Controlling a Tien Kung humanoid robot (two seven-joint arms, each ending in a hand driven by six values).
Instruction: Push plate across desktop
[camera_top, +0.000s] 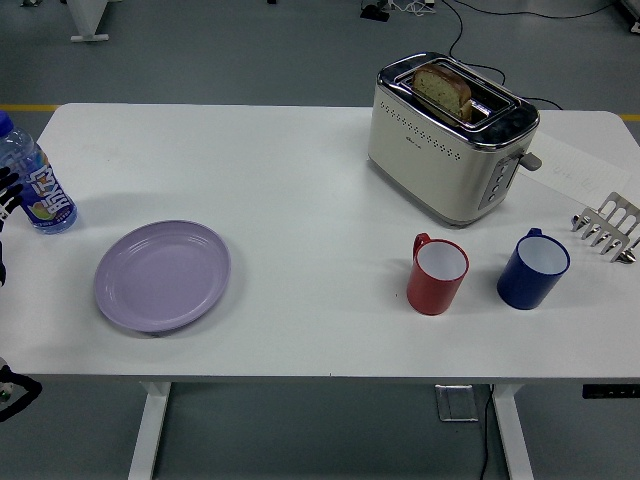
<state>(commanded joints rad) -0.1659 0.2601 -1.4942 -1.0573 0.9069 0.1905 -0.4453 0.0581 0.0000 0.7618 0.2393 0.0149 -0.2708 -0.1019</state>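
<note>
In the head view, the white table (300, 200) fills most of the picture. The purple plate (163, 275) lies flat on the left part of the table, near the front edge, and nothing touches it. Behind it, to the left, a water bottle (32, 178) with a blue cap stands upright near the left edge.

Only a small black part of the left hand (6, 200) shows at the left border, just beside the bottle; one cannot tell how its fingers are. Another dark piece of the robot shows at the lower left corner, under the table edge. The right hand is not seen.

On the right side, a cream toaster (450, 140) stands with a bread slice (443, 88) in its slot. In front of it stand a red mug (438, 274) and a blue mug (533, 269), near each other but apart. A metal rack (607, 228) lies at the right edge.
</note>
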